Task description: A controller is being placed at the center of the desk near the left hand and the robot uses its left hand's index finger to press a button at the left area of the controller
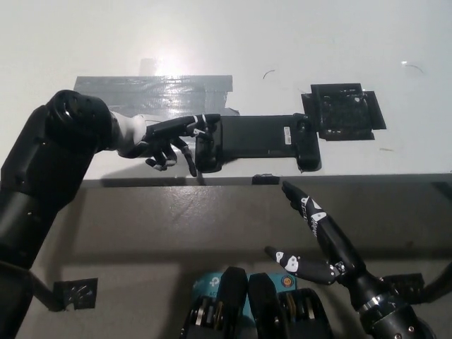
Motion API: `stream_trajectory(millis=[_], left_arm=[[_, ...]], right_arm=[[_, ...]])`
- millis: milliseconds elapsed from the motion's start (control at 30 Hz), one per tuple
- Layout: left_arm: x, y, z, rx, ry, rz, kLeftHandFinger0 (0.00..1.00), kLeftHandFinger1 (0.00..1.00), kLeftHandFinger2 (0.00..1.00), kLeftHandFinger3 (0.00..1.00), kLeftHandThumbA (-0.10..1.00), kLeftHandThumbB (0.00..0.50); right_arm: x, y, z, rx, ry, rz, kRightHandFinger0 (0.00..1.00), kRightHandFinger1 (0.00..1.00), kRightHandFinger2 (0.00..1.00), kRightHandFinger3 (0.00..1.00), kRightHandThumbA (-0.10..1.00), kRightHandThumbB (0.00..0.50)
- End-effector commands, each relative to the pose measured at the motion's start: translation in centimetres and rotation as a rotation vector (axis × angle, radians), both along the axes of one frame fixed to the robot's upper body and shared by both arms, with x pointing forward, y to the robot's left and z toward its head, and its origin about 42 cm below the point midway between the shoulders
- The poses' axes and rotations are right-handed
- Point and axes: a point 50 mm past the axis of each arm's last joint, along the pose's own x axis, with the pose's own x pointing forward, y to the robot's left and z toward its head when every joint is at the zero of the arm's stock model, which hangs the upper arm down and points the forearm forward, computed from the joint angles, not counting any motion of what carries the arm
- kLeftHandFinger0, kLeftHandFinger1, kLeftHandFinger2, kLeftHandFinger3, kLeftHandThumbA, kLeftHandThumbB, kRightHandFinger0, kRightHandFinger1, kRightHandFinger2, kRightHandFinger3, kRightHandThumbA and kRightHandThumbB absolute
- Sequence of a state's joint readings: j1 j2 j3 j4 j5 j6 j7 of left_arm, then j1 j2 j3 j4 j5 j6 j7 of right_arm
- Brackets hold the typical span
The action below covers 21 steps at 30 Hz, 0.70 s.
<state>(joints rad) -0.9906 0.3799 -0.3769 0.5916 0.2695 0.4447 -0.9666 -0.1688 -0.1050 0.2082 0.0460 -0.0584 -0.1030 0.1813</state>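
— Controller (254, 141): where is it lying?
— On the white counter (226, 49), just below the grey tape strip (152, 88) and beside the black taped patch (346, 111).
— And the hands?
— The left hand (166, 138) is touching the controller's left end with one finger outstretched, the others curled. The right hand (318, 240) is hanging below the controller, off the counter, fingers spread, holding nothing.

Bright overhead light; glare spot on the grey tape (152, 86) & white desk (282, 35). Floor below dimmer, soft shadows. Pic sharp, no blur.
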Motion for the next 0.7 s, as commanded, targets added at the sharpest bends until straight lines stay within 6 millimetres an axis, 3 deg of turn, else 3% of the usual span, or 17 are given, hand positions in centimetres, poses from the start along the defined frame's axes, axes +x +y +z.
stream_trajectory(millis=[0, 100, 167, 267, 333, 433, 533, 567, 600, 667], left_arm=[[-1.3, 0.2, -5.4, 0.105, 0.115, -0.006, 0.03, 0.11, 0.5, 1.0, 1.0, 0.488], [-1.7, 0.0, -7.0, 0.156, 0.128, -0.035, 0.0, 0.12, 0.52, 1.0, 1.0, 0.498], [-1.9, -0.1, -7.4, 0.174, 0.129, -0.044, 0.04, 0.15, 0.54, 1.0, 1.0, 0.488], [-2.0, 0.1, -7.4, 0.173, 0.129, -0.042, 0.06, 0.13, 0.52, 1.0, 1.0, 0.493], [-2.0, 0.1, -7.3, 0.174, 0.123, -0.045, 0.01, 0.1, 0.51, 1.0, 1.0, 0.479], [-2.0, 0.3, -7.3, 0.16, 0.128, -0.039, 0.0, 0.09, 0.51, 1.0, 1.0, 0.5], [-1.8, 0.4, -6.7, 0.147, 0.124, -0.032, 0.02, 0.13, 0.55, 1.0, 1.0, 0.5], [-1.8, 0.4, -6.4, 0.143, 0.12, -0.03, 0.03, 0.1, 0.51, 1.0, 1.0, 0.48], [-1.7, 0.5, -5.8, 0.133, 0.11, -0.027, 0.08, 0.13, 0.53, 1.0, 1.0, 0.481], [-1.5, 0.5, -4.6, 0.096, 0.101, -0.016, 0.01, 0.09, 0.47, 1.0, 1.0, 0.492]], right_arm=[[0.7, 0.2, 1.7, 0.013, -0.064, 0.02, 1.0, 1.0, 1.0, 1.0, 0.75, 0.243], [0.6, 0.2, 1.7, 0.018, -0.067, 0.02, 1.0, 1.0, 1.0, 1.0, 0.74, 0.239], [0.6, 0.1, 1.8, 0.016, -0.068, 0.019, 1.0, 1.0, 1.0, 1.0, 0.74, 0.24], [0.7, 0.1, 1.8, 0.021, -0.067, 0.019, 1.0, 1.0, 1.0, 1.0, 0.74, 0.239], [0.7, 0.1, 1.7, 0.02, -0.068, 0.016, 1.0, 1.0, 1.0, 1.0, 0.74, 0.244], [0.7, 0.1, 1.6, 0.015, -0.066, 0.011, 1.0, 1.0, 1.0, 1.0, 0.75, 0.25], [0.6, 0.1, 1.6, 0.017, -0.061, 0.013, 1.0, 1.0, 1.0, 1.0, 0.75, 0.249], [0.6, 0.1, 1.6, 0.015, -0.061, 0.015, 1.0, 1.0, 1.0, 1.0, 0.75, 0.24], [0.6, 0.1, 1.7, 0.012, -0.063, 0.017, 1.0, 1.0, 1.0, 1.0, 0.75, 0.234], [0.6, 0.1, 1.7, 0.017, -0.065, 0.016, 1.0, 1.0, 1.0, 1.0, 0.74, 0.233]])
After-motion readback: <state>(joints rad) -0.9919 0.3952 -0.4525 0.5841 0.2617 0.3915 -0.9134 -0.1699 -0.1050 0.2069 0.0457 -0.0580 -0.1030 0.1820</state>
